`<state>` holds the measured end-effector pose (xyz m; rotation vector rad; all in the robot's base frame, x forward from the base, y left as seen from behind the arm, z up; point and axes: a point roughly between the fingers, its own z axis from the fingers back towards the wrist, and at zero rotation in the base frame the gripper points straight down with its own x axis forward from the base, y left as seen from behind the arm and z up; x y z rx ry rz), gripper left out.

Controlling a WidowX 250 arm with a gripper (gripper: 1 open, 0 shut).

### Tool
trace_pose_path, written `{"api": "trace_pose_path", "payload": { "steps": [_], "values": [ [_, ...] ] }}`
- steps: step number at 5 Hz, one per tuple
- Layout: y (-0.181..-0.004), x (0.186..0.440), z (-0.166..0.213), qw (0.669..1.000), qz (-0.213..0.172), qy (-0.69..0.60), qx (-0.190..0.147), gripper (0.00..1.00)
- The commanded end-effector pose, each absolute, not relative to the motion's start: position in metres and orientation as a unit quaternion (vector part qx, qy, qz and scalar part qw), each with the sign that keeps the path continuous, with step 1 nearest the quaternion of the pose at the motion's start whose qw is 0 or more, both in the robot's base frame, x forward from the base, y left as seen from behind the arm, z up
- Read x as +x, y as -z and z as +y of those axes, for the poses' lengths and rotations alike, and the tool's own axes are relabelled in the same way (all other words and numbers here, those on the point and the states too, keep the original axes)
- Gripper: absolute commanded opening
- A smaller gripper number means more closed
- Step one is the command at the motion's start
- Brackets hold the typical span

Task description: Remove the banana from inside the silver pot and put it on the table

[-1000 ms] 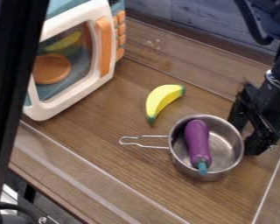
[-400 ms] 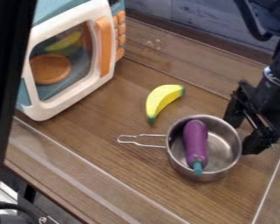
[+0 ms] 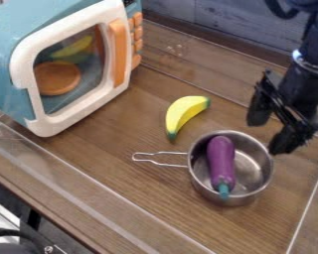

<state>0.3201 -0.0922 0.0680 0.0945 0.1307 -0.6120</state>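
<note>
The yellow banana (image 3: pixel 185 113) lies on the brown wood table (image 3: pixel 108 139), just up and left of the silver pot (image 3: pixel 234 169). Inside the pot rests a purple eggplant (image 3: pixel 223 161) with a green stem; the pot's wire handle (image 3: pixel 159 159) points left. My black gripper (image 3: pixel 281 117) hangs at the right, above the pot's right rim. Its fingers stand apart and hold nothing.
A teal-and-white toy microwave (image 3: pixel 69 64) with its door closed and toy food inside stands at the left. A clear plastic rim (image 3: pixel 82 198) runs along the table's front and right edges.
My gripper has risen and shifted up and slightly left from beside the pot. The dark bar that covered the left of the view is gone. The banana, pot and eggplant have not moved.
</note>
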Motion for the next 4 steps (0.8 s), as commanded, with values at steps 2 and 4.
{"api": "trace_pose_path", "payload": {
  "steps": [2, 4],
  "values": [
    [-0.129, 0.319, -0.046, 0.955, 0.011, 0.292, 0.058, 1.00],
    [-0.139, 0.304, -0.013, 0.953, -0.010, 0.296, 0.058, 1.00]
  ]
}}
